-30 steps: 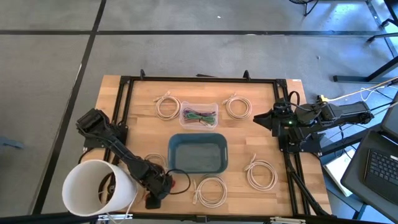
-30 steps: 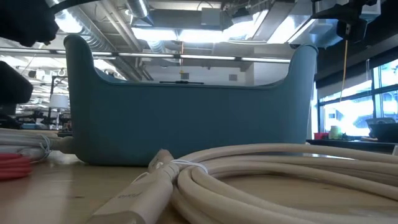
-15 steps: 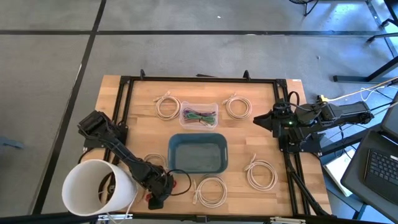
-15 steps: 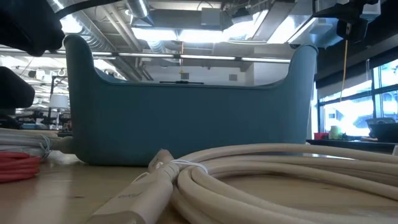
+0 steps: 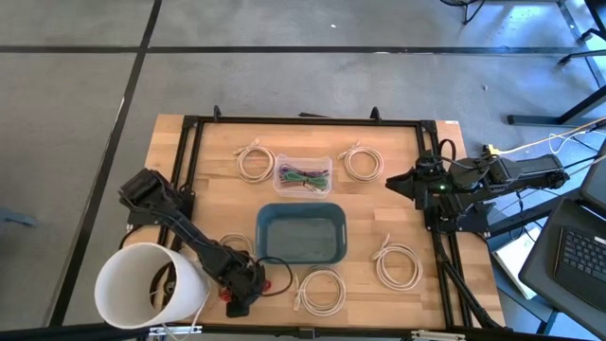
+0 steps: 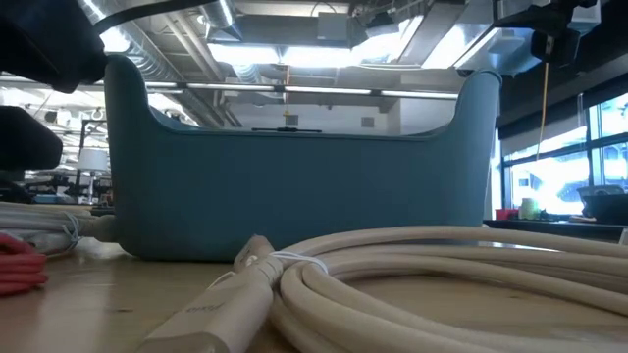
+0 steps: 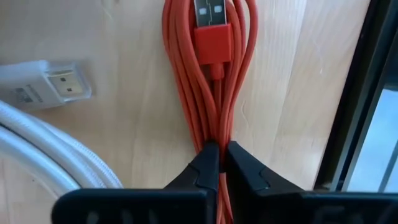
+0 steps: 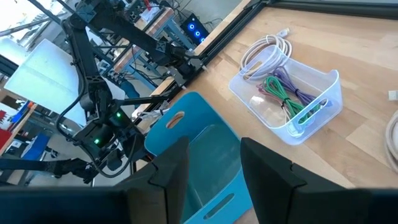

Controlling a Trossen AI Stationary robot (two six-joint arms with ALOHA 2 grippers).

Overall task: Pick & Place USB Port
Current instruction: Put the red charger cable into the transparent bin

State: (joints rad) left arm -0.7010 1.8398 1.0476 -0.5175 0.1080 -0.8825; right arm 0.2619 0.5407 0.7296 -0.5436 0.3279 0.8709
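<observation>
Near the table's (image 5: 417,180) front-left corner, the left gripper (image 7: 222,163) pinches the red USB cable (image 7: 211,81); the right gripper (image 8: 208,162) waits, seemingly parted, at the right edge.

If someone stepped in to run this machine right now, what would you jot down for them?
Left tool: shut on the red cable, low at the table's near-left corner; the cable looks to be still on the wood.
Right tool: open, holding nothing, parked at the table's right edge.
Blue bin: mid-table, looks empty.
Also out: white cable coils and a clear tub of green and purple cables.
Done: red cable gripped.
Left: lift it, carry it over, presumably to the bin, and let go.
</observation>
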